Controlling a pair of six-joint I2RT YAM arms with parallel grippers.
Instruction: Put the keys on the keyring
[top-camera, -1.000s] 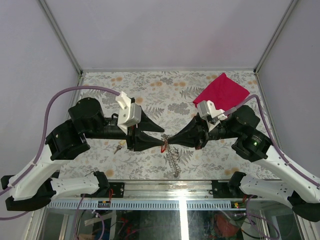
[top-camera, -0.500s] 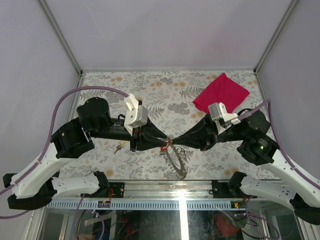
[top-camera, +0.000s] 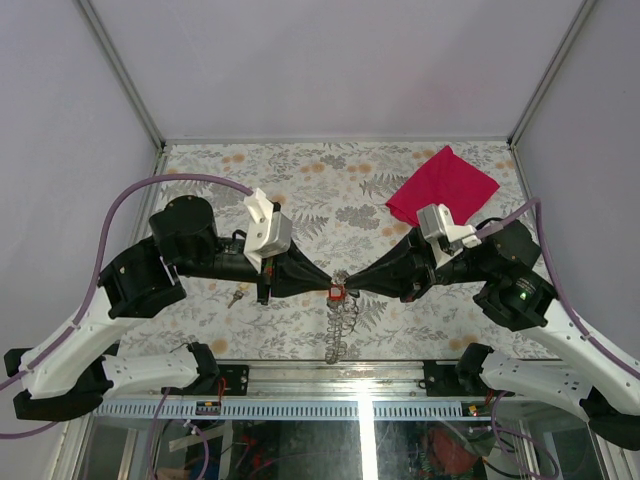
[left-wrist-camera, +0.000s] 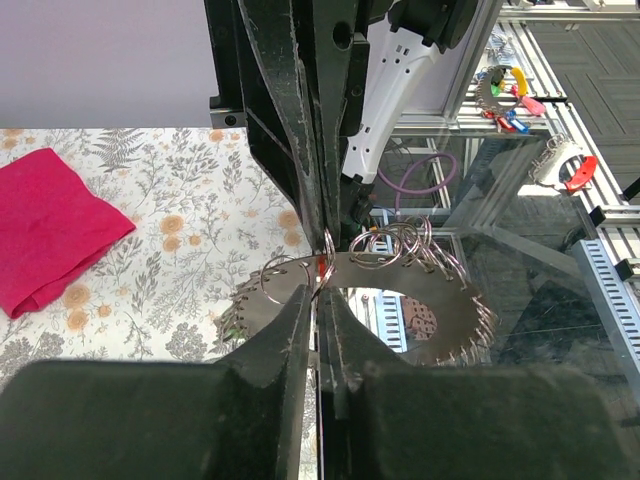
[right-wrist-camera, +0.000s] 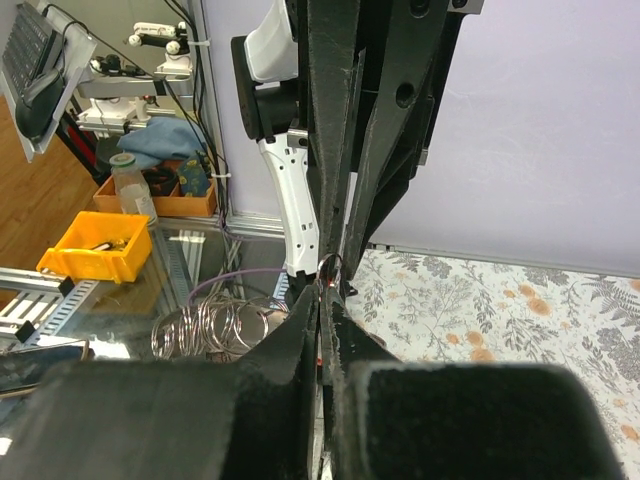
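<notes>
Both your arms reach inward, tips meeting above the table. Left gripper jaws pinch the red key. Right gripper is clamped on the keyring, rings dangling. The wrist views show a ring loop right at the key's head. The brass key lies on the floral top, and the red cloth is at the far right.

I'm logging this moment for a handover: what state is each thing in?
left gripper: closed on the red key.
right gripper: shut on the keyring.
red key: pinched between both tips, held in the air.
keyring: hanging below the tips, rings bunched.
other key: lying loose on the table.
red cloth: folded, lying flat.
</notes>
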